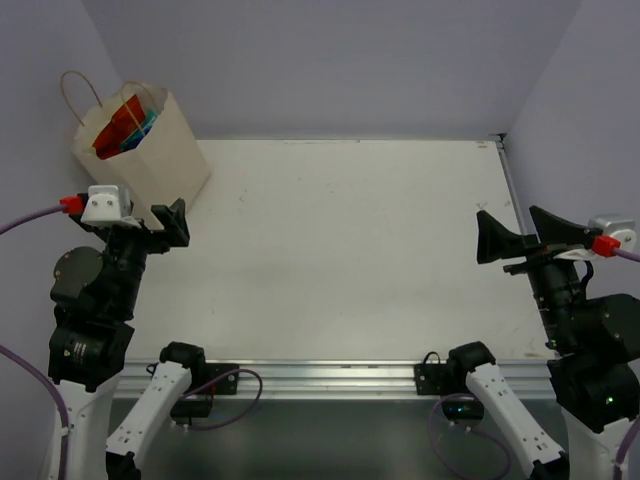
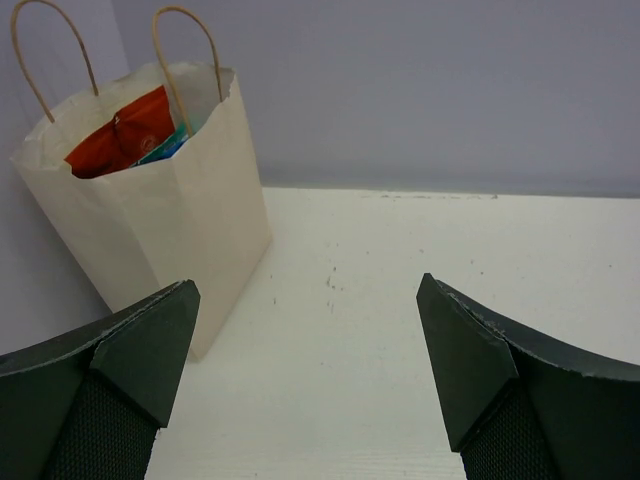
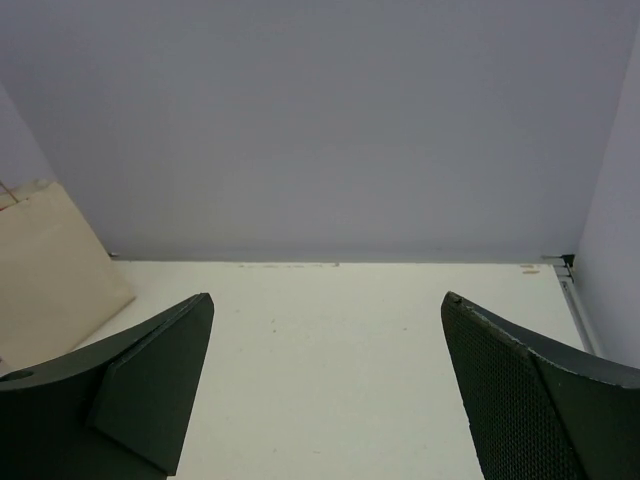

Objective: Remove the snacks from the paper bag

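The cream paper bag (image 1: 160,150) stands upright at the table's far left corner, its two loop handles up. It also shows in the left wrist view (image 2: 170,220) and at the left edge of the right wrist view (image 3: 50,270). Snacks stick out of its mouth: a red-orange packet (image 1: 115,128) (image 2: 125,135) and a teal-blue packet (image 1: 145,125) (image 2: 165,148). Other snacks are hidden inside. My left gripper (image 1: 172,222) (image 2: 305,300) is open and empty, just in front of the bag. My right gripper (image 1: 515,232) (image 3: 325,310) is open and empty at the table's right side.
The white table (image 1: 350,250) has grey walls at the back and both sides. A metal rail (image 1: 505,170) runs along its right edge. The arm bases and cables sit at the near edge.
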{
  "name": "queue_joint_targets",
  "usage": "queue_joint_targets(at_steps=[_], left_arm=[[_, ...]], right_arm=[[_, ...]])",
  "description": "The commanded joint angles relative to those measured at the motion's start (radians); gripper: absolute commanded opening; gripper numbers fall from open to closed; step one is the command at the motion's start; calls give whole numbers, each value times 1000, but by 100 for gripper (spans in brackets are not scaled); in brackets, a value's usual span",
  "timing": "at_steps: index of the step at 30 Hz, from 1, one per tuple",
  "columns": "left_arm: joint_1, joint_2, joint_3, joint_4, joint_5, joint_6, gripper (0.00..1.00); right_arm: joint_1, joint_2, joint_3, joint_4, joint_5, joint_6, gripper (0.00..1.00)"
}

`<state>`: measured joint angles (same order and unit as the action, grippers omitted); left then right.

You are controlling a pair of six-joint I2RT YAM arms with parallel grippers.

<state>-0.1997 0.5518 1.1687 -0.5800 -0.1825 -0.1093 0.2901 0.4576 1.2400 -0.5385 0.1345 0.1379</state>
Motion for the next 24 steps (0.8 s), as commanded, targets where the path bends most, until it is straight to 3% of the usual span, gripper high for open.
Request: queue_joint_targets(at_steps=[1, 6, 12, 14, 18, 24], left_arm=[[-7, 3, -1, -3, 3, 13, 100], [-6, 104, 32, -29, -12, -35, 100], [-4, 439, 233, -96, -103, -124, 100], [2, 560, 325, -87, -136, -109, 100], [194, 752, 488, -67, 15, -110, 100], [270, 979, 729, -40, -71, 9, 100]], right_arm=[[1, 15, -10, 18, -48, 6, 99], [3, 62, -7, -53, -110, 77, 99], [3, 179, -25, -130, -237, 132, 99], [1, 213, -25, -149, -346, 121, 99], [3, 269, -54, -163, -516, 118, 99], [3, 286, -102, -138, -650, 129, 99]])
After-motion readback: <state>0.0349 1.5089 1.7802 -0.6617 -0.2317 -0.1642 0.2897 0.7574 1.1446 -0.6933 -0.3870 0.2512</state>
